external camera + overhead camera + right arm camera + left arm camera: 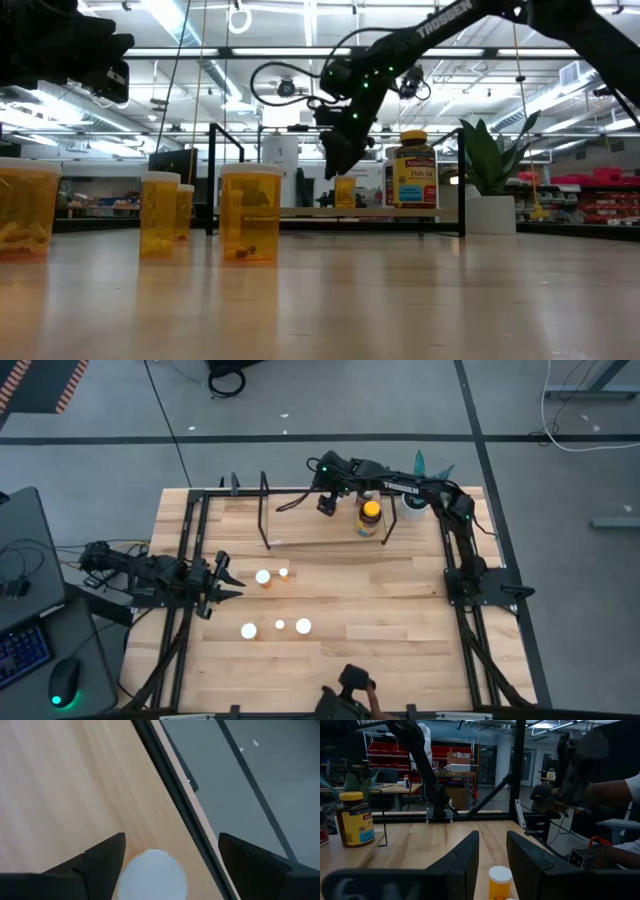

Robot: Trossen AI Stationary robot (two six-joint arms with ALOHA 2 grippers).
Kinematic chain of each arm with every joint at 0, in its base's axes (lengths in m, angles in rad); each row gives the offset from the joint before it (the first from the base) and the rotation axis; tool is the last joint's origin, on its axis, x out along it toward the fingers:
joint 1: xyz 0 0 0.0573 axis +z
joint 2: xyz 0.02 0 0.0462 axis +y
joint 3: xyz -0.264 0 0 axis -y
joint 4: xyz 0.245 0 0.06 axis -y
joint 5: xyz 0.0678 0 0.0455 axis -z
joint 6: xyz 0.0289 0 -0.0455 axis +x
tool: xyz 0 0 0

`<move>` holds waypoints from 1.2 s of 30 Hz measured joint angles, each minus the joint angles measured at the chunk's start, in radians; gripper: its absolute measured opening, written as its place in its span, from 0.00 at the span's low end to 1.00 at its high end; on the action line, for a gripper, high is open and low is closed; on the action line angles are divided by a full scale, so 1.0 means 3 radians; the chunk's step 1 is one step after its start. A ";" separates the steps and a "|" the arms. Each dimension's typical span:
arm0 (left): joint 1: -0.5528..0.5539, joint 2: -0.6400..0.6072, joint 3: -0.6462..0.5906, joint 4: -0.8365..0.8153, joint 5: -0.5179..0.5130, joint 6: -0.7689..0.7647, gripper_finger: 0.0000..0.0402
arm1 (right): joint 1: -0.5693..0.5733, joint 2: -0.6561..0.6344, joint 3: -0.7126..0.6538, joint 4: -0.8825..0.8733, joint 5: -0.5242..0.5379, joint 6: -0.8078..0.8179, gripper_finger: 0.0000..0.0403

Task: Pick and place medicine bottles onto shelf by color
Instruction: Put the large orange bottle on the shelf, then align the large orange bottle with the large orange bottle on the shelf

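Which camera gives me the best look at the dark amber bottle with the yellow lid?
The low view: the amber bottle stands upright on the shelf, side on, label facing the camera. The high view shows mainly its yellow lid from above. The left wrist view catches it far off at the edge. The right wrist view does not show it.

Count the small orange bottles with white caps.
6: five on the open table, at; one on the shelf under the right claw. More may be hidden.
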 joint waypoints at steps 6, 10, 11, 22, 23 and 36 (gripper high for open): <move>0.0000 0.0003 0.0000 -0.0001 -0.0001 -0.0001 0.27 | -0.0009 0.0081 0.0000 -0.0037 0.0174 -0.0005 0.81; 0.0001 0.0003 0.0000 -0.0001 -0.0001 -0.0001 0.27 | -0.0019 0.0083 0.0000 -0.0083 0.0247 -0.0005 0.81; 0.0001 0.0003 0.0000 -0.0001 0.0001 0.0000 0.27 | -0.0023 0.0083 0.0000 -0.0113 0.0247 -0.0005 0.81; 0.0000 0.0003 0.0000 -0.0001 0.0001 -0.0001 0.27 | 0.0054 -0.0017 0.0000 -0.0204 0.0242 -0.0028 0.81; 0.0001 0.0003 0.0000 0.0000 0.0001 0.0000 0.27 | 0.0082 -0.0049 0.0000 -0.0188 0.0221 -0.0040 0.81; 0.0001 0.0003 0.0000 -0.0001 0.0000 -0.0001 0.27 | 0.0774 -0.0140 0.0005 0.0163 -0.1641 -0.0091 0.81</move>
